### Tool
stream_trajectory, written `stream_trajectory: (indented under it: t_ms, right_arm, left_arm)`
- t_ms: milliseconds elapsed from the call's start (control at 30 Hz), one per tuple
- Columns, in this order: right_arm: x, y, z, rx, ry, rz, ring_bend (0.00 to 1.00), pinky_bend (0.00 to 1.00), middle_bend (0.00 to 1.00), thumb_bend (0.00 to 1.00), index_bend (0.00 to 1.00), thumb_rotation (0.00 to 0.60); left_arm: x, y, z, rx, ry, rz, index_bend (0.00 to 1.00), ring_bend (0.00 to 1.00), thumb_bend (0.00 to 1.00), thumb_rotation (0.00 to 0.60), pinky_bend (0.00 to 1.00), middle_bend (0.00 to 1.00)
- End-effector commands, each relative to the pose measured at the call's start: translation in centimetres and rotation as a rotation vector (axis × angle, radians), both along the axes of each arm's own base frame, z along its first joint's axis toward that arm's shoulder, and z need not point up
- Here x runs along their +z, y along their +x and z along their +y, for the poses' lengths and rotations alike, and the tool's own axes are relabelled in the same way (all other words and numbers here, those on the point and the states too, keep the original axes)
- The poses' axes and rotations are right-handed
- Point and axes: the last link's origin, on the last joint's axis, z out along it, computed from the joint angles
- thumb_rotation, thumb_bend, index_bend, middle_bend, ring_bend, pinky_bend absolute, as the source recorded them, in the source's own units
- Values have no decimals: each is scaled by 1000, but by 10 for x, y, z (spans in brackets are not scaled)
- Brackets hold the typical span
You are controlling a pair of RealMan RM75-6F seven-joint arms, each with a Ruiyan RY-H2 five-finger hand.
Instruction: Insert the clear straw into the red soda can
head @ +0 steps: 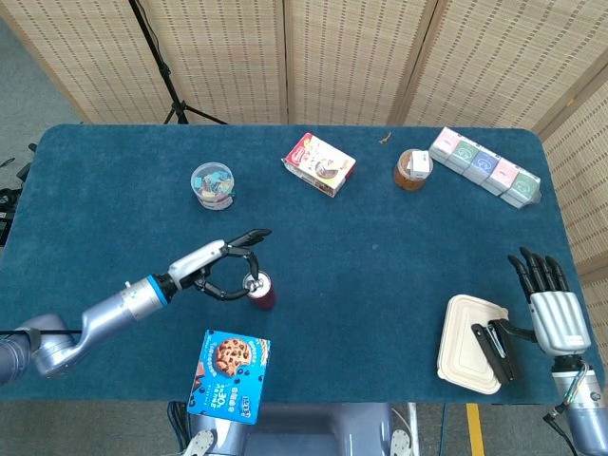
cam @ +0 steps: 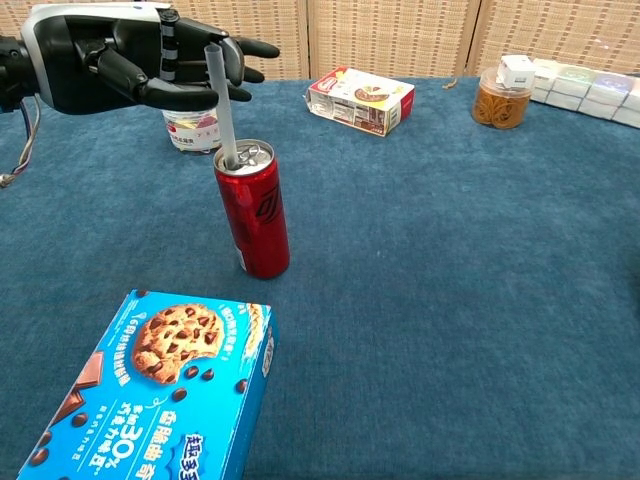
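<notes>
Clear straw (cam: pixel 222 105) in red soda can (cam: pixel 255 215), chest view only.

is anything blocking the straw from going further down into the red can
Nothing visible blocks it. The clear straw, held by the left hand, already has its lower end at the opening on top of the red soda can, and nothing sits on the can's lid beside it. How deep the straw reaches inside cannot be seen.

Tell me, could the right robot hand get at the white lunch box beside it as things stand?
Probably yes. The right robot hand lies open at the table edge, right next to the white lunch box, with only a small black object between them, partly on the box. Nothing else blocks it.
</notes>
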Motion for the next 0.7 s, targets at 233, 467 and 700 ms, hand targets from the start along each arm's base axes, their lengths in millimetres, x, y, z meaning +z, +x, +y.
stream_trajectory:
  t_ms: [233,467,700]
  right_arm:
    - [0,0,0,-1,0,1,0,0,0,0,0,600]
    - [1,1,2,1,-1,0,0,0,0,0,0,600]
    - [1,3,2,5,-5,-4,0,0,0,0,0,600]
  left_arm:
    - [10,-2,-1,-5,20,-36,151,0,335,600,0,0]
    - [25,-7,-2,-5,60,-76,9,0,302,600,0,0]
    - [54,-11,-2,-26,205,-98,0,0,239,600,0,0]
